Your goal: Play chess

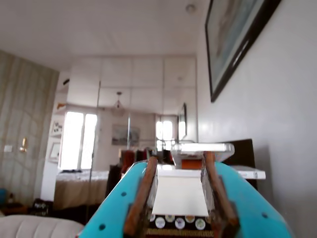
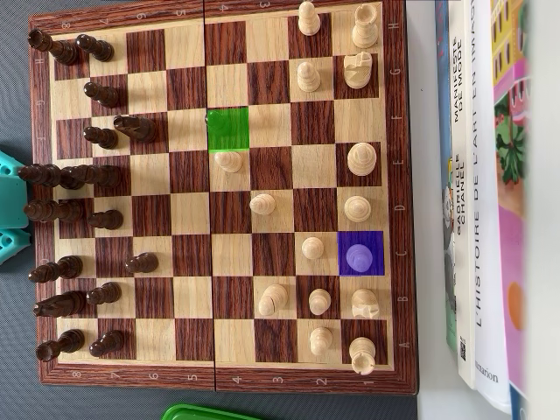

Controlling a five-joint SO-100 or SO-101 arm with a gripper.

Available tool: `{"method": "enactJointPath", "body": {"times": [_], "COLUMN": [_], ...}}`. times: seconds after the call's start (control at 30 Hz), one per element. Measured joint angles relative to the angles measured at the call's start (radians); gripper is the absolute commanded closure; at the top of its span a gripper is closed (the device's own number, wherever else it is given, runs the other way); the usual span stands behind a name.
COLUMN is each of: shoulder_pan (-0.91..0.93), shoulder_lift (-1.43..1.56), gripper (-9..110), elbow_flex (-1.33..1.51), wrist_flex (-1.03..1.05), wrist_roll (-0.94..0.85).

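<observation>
The wooden chessboard [image 2: 219,374] fills the overhead view, with dark pieces [image 2: 66,210] along its left side and light pieces [image 2: 357,208] on the right. One square is tinted green [image 2: 227,129] and stands bare. Another is tinted purple [image 2: 371,241] with a light bishop [image 2: 359,255] on it. Only teal parts of the arm [image 2: 10,214] show at the board's left edge. In the wrist view my gripper [image 1: 179,158] points upward across the room, its teal jaws with brown pads [image 1: 143,196] apart and nothing between them. No chess piece shows in that view.
Books [image 2: 477,201] lie along the board's right side. A green object [image 2: 206,411] pokes in at the bottom edge. The wrist view shows a room with windows [image 1: 78,139], a framed picture [image 1: 233,39] on the right wall and a white surface [image 1: 181,196] ahead.
</observation>
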Motion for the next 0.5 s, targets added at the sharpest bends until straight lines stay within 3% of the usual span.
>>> {"method": "enactJointPath", "body": {"times": [0.5], "shoulder_pan": [-0.046], "shoulder_lift": [-0.181], "gripper": [88], "elbow_flex": [-0.302], "wrist_flex": [0.744], "wrist_roll": [0.0]}}
